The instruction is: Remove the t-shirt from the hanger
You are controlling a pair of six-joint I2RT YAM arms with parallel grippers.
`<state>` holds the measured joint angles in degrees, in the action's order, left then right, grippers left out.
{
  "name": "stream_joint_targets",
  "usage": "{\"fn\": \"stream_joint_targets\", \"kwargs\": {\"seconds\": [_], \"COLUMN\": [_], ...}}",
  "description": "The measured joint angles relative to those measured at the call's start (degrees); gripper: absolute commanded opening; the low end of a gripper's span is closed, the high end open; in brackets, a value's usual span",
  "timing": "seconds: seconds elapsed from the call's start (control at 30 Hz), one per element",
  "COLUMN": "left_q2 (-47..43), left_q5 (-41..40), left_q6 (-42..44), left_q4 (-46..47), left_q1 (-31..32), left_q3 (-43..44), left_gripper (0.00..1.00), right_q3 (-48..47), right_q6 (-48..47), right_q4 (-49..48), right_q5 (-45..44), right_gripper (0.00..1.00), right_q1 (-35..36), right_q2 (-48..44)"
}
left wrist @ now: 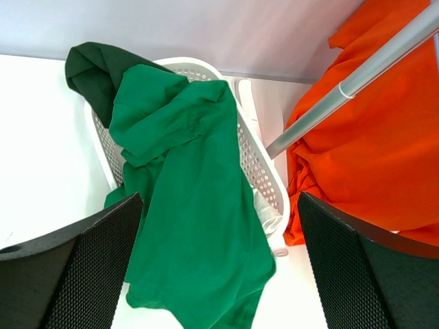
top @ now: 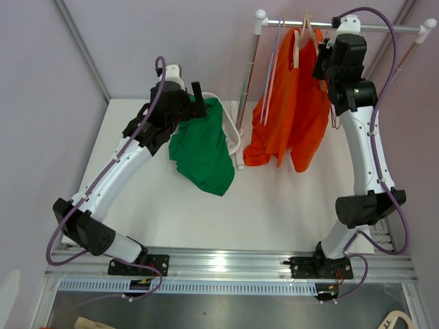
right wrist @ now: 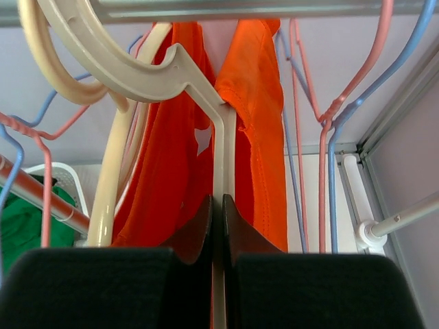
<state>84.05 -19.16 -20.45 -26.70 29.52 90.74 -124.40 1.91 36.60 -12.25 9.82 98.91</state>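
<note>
Right wrist view: right gripper (right wrist: 217,205) pinches the hanger (right wrist: 223,151) stem, the orange t-shirt (right wrist: 260,123) draped on it under the rail (right wrist: 240,8). Left gripper (left wrist: 219,205), spread wide, hovers over a green shirt (left wrist: 192,171) on the basket (left wrist: 257,164).

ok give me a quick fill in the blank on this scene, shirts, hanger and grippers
1. The t-shirt hanging from the rail is ____.
2. The green shirt is draped over a white ____.
3. The right gripper is shut on the stem of the cream ____.
4. The left gripper has its jaws ____.

Missing words: orange; basket; hanger; open.
</note>
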Motion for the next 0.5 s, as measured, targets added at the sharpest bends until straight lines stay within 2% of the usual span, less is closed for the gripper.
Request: {"fn": "stream_joint_targets", "kwargs": {"seconds": [0.03,0.13,0.5], "left_q2": [-0.1,-0.1,-0.1], "left_q5": [-0.1,-0.2,-0.2], "left_q6": [0.0,0.0,0.3], "left_q4": [0.0,0.0,0.9], "left_q1": [0.0,0.0,0.1], "left_q3": [-0.1,-0.2,-0.2], "left_gripper": [1.00,0.99,1.00], "right_q3": [0.5,1.8,4.5], "right_q6": [0.0,0.0,-0.5], "right_q4": [-0.2,-0.9,-5.7], "right_q5": [0.0,0.0,-0.9], "right_gripper": [0.00,0.15,0.16], "right_q1": [0.0,0.0,0.1], "right_q2": [0.0,0.0,0.2]}}
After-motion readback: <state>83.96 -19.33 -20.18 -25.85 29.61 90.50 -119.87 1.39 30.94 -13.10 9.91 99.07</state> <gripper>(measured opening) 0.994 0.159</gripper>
